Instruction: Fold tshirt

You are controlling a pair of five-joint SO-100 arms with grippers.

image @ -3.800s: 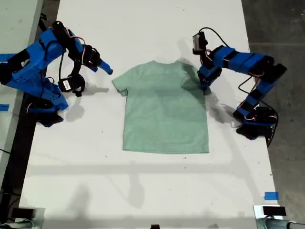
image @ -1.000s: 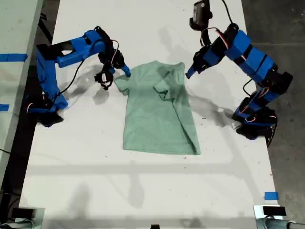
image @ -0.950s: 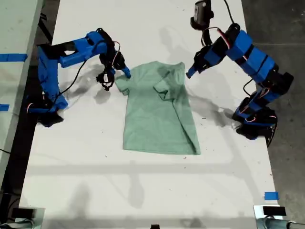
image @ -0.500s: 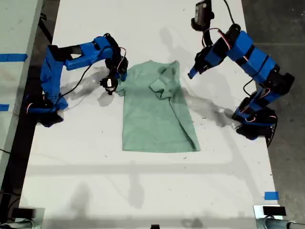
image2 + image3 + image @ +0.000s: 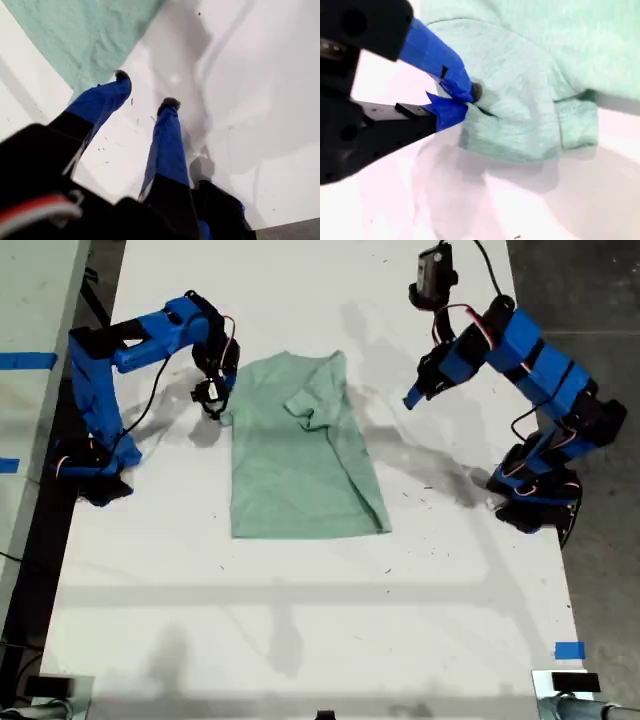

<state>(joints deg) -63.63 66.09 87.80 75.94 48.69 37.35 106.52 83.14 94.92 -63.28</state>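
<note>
Dragged toward the exterior view's left, the tshirt [image 5: 300,455] — my second gripper [image 5: 465,100] clamps it, my first gripper [image 5: 145,90] gapes empty.

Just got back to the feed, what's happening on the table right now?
My second gripper is shut on the sleeve of the tshirt at the exterior view's left. The sleeve on that view's right is already folded in over the chest. My first gripper hangs open above the bare white table, off the shirt, on the exterior view's right.
</note>
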